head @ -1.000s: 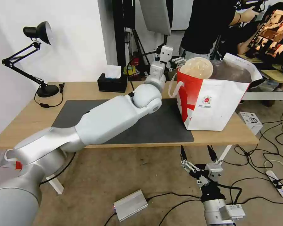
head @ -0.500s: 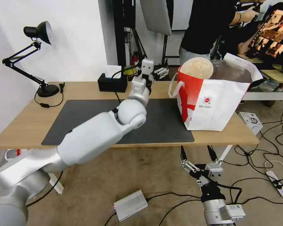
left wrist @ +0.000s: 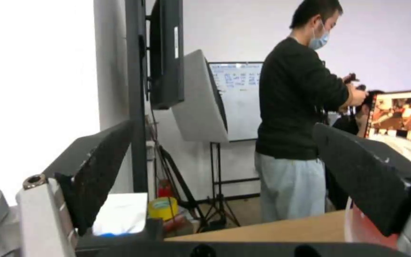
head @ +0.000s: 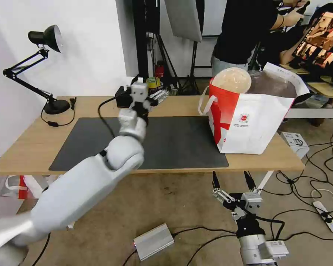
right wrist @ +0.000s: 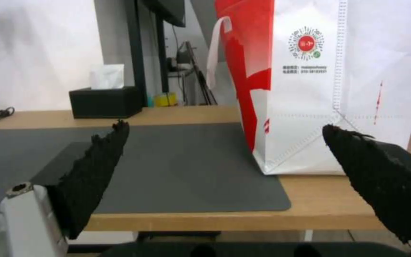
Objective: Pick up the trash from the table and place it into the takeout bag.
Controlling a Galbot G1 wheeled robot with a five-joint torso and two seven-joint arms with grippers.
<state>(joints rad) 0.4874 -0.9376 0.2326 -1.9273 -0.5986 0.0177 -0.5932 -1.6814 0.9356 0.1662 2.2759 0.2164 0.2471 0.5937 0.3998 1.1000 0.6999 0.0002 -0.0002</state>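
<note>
Black lamp stands at the upper left of the head view, on the table. Right of it, near the frame's middle, the left gripper hangs above the grey mat, just beside the tissue box; its jaws are wide apart and hold nothing. At the right stands the bag, partly on the mat, with a beige bowl resting at its open top. Low in the frame, below the table edge, the right gripper points up, jaws wide and empty.
</note>
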